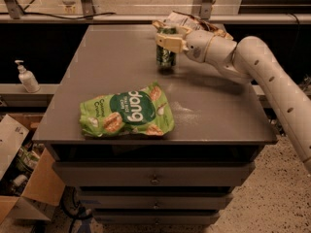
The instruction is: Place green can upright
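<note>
Now the green can [166,59] is held upright at the far side of the grey surface [97,81], its top gripped by the closed claw [168,39]. Its base seems to be touching down, so the placing step is judged nearly done. Next, a gentle release and a straight lift are called for, so the can isn't tipped.

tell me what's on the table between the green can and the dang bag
Nothing: the camera view shows bare grey tabletop between the green can and the dang bag. The tool grips the can's top.
</note>
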